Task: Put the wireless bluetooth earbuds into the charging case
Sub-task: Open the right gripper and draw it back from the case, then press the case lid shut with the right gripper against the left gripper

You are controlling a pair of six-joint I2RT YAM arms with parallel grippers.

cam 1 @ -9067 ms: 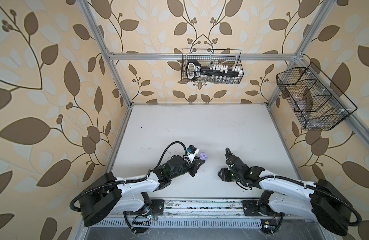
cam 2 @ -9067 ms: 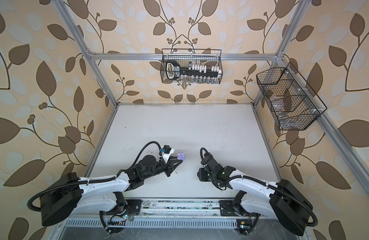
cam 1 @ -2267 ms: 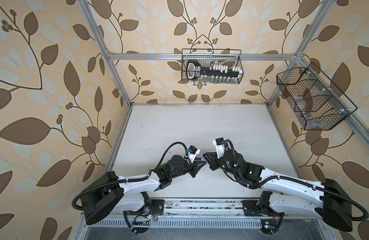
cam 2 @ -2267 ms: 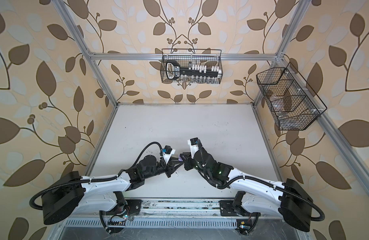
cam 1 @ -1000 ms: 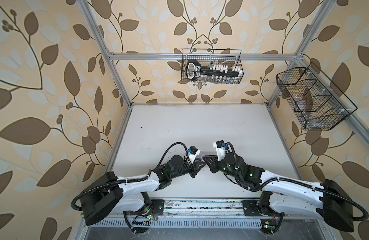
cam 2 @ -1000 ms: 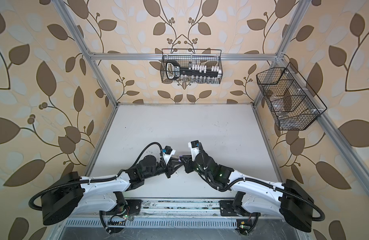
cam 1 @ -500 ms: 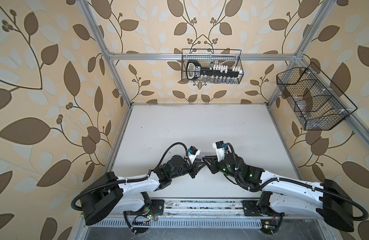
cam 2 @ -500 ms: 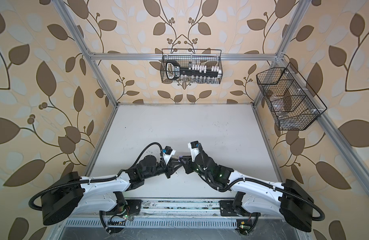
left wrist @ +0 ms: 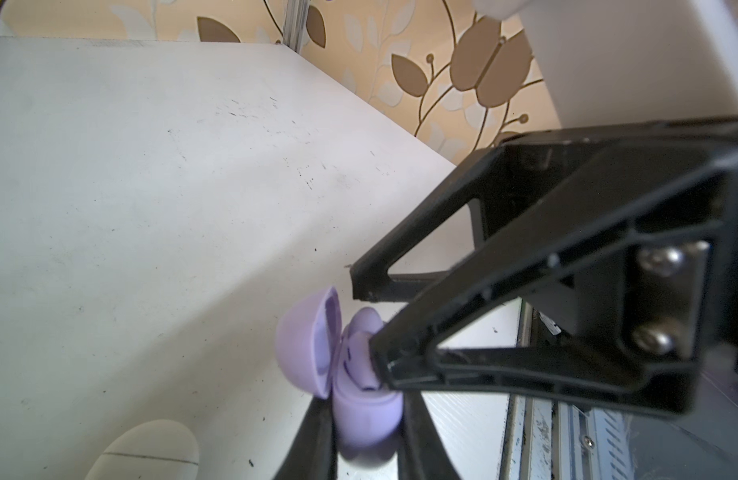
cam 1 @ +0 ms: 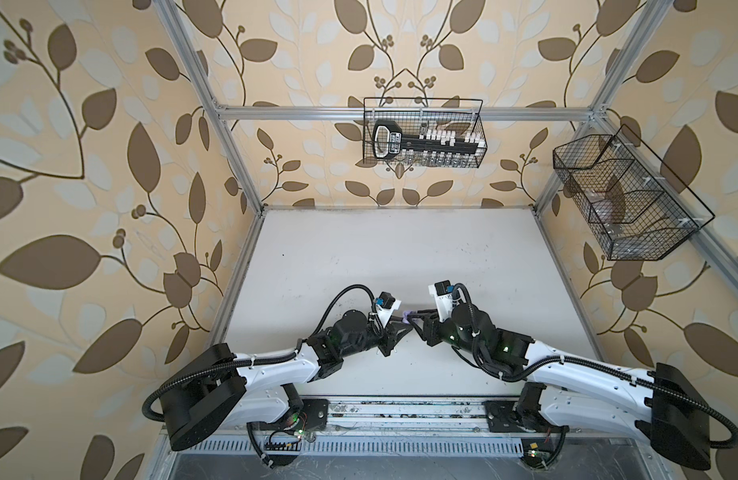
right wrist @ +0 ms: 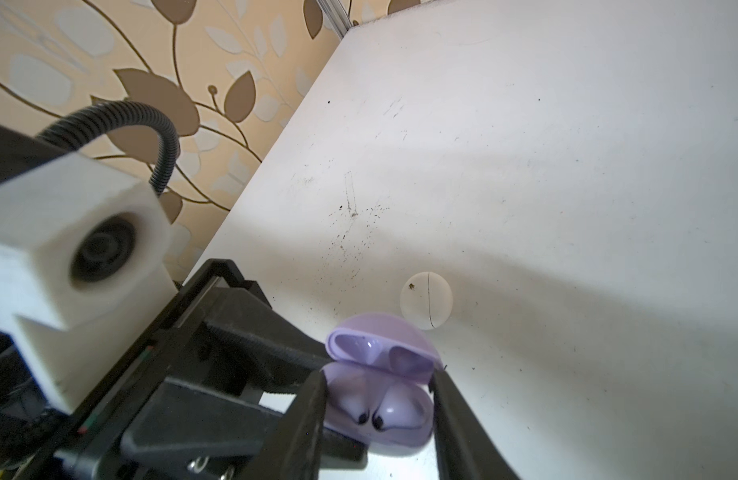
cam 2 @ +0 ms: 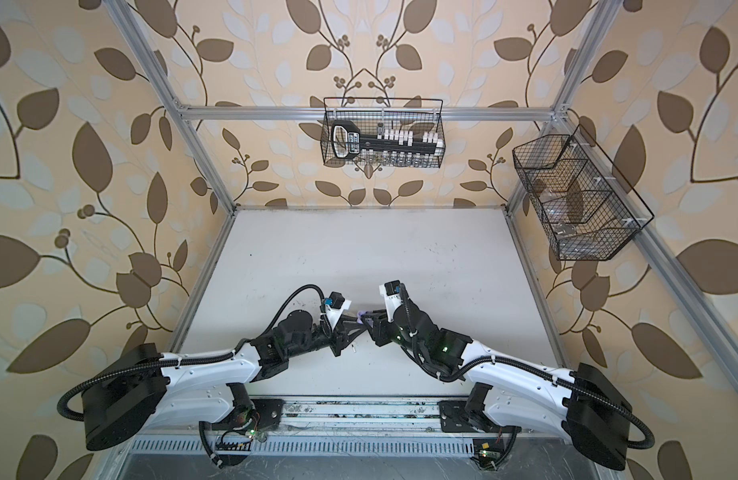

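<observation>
- Right wrist view: the lilac case (right wrist: pixel 415 419), lid (right wrist: pixel 379 332) open, is clamped in the left claw (left wrist: pixel 365 419) over the front middle of the surface (right wrist: pixel 525 166). Both lilac buds (right wrist: pixel 352 401) lie in its wells.
- Right claw (right wrist: pixel 377 386) stands partly parted astride the case, gripping nothing.
- Risk: in the left wrist view one of its tips looks to touch a bud, so pulling back could drag that bud out or knock the lid.
- Risk: a bud looks proud of its well, so the lid might not shut.
- Each bud's long axis runs into the case, stem inward and head toward the right claw, and the case mouth faces that claw.
</observation>
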